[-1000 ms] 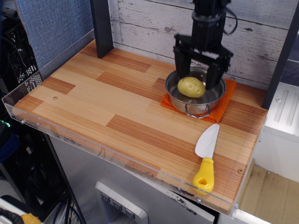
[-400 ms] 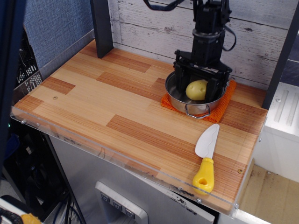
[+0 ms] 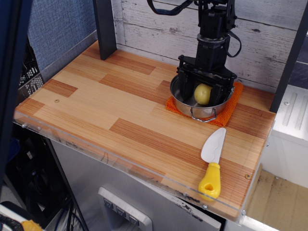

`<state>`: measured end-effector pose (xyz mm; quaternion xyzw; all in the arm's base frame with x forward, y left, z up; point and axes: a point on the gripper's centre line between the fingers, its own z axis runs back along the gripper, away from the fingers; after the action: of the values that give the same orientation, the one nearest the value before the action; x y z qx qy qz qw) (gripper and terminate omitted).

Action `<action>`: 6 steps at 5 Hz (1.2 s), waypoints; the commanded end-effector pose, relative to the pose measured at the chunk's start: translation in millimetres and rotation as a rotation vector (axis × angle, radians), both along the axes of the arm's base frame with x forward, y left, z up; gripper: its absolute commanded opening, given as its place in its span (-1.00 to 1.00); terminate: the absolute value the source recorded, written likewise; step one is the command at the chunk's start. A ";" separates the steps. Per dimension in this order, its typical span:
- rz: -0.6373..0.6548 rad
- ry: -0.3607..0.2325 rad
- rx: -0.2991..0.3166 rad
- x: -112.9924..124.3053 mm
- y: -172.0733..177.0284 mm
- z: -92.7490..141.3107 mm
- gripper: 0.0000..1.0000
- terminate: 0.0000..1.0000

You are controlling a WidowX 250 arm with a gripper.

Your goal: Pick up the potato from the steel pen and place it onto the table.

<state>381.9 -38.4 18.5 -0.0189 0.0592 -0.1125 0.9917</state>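
The pale-yellow potato (image 3: 202, 94) lies inside the round steel pan (image 3: 191, 109) at the back right of the wooden table (image 3: 120, 106). My black gripper (image 3: 204, 96) hangs straight down into the pan. Its two fingers stand on either side of the potato, with gaps showing between them and it. The jaws are open. The fingertips are low inside the pan, partly hidden by its rim.
The pan sits on an orange woven mat (image 3: 232, 107). A white toy knife with a yellow handle (image 3: 211, 166) lies near the front right edge. A dark post (image 3: 105, 29) stands at the back left. A clear acrylic rim (image 3: 96, 156) edges the table.
My gripper has come down a little, so its fingers now reach low inside the pan around the potato. The potato has shifted slightly right and turned, showing narrower.
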 end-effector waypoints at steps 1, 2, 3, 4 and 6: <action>-0.001 -0.050 -0.002 4.9 -4.8 14.6 -1.00 -1.00; -0.004 -0.081 -0.006 4.7 -5.7 26.7 -1.00 -1.00; -0.004 -0.229 -0.017 4.9 -5.3 74.5 -1.00 -1.00; 0.029 -0.362 -0.034 -4.8 6.2 118.8 -1.00 -1.00; 0.164 -0.375 0.015 -53.1 77.4 137.9 -1.00 -1.00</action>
<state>330.2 41.2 138.7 -0.0005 -0.1013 -0.0319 0.9943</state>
